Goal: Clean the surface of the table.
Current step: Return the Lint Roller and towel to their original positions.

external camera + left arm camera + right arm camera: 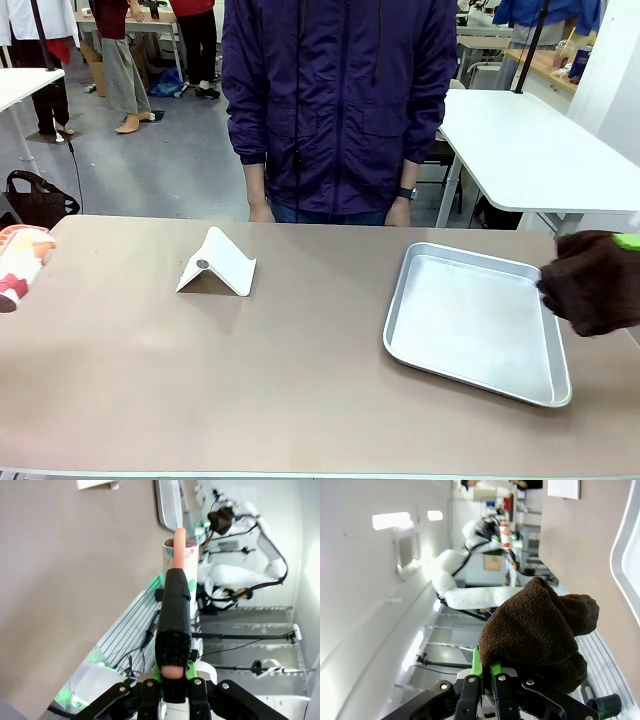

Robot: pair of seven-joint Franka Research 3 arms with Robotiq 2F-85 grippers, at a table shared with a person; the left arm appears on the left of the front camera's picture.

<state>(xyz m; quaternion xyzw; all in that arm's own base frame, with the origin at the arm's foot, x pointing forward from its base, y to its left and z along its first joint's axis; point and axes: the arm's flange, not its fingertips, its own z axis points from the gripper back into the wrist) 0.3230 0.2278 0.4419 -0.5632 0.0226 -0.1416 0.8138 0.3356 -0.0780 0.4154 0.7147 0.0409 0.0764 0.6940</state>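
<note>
My right gripper (482, 672) pinches a brown cloth (537, 632), fingers pressed together on it; from the front that cloth (593, 282) hangs at the table's (200, 380) right edge, just beside the tray (478, 322); my left gripper (172, 680) is clamped on a printed cup (192, 555) at the left edge; a white stand (217, 264) sits mid-table.

A shiny metal tray (478, 325) lies well apart from a white folded stand (217, 263).
</note>
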